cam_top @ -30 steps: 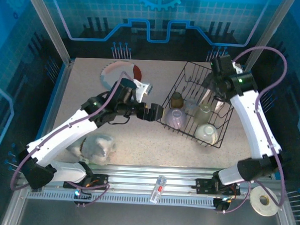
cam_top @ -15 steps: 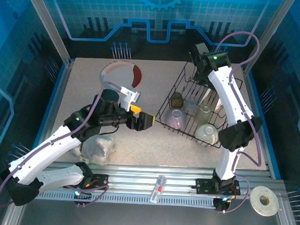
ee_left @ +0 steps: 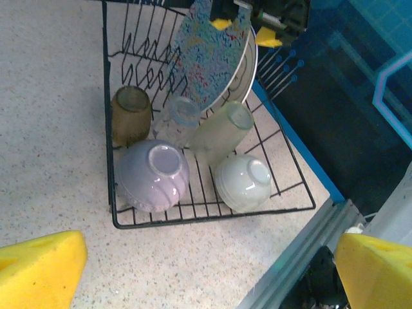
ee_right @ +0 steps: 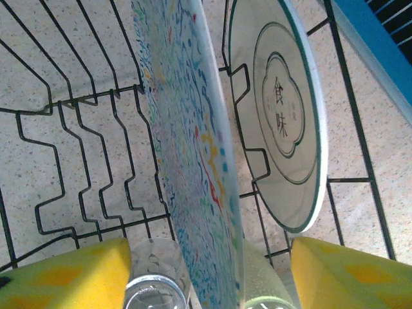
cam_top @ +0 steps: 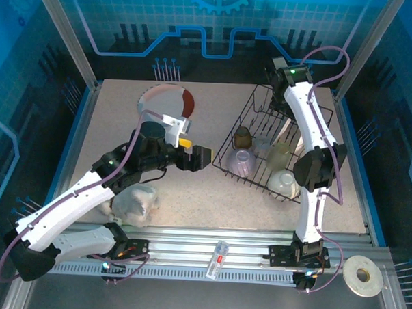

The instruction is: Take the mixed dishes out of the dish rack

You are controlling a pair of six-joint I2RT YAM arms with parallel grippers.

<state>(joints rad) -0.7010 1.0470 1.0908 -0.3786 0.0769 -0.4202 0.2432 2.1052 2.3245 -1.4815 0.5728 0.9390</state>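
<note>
The black wire dish rack (cam_top: 222, 154) stands at the right of the table. In it lie a lilac bowl (ee_left: 153, 174), a white bowl (ee_left: 243, 181), a brown cup (ee_left: 131, 114), a pale cup (ee_left: 222, 125) and a clear glass (ee_left: 183, 112). Two plates stand upright at its far end: a multicolour patterned plate (ee_right: 193, 161) and a white plate (ee_right: 283, 122). My right gripper (ee_right: 209, 277) reaches down over them, open, and its yellow pads (ee_right: 64, 273) straddle the patterned plate's rim without touching. My left gripper (cam_top: 199, 157) hovers open just left of the rack.
A white plate with a red patch (cam_top: 168, 101) lies flat at the back left. Near the front left rests a whitish plastic lump (cam_top: 135, 203), partly under my left arm. A tape ring (cam_top: 363, 275) sits off the table at the front right.
My right arm has come down lower at the rack's far end, above the plates, and its jaws have narrowed. My left gripper has drawn back a little from the rack.
</note>
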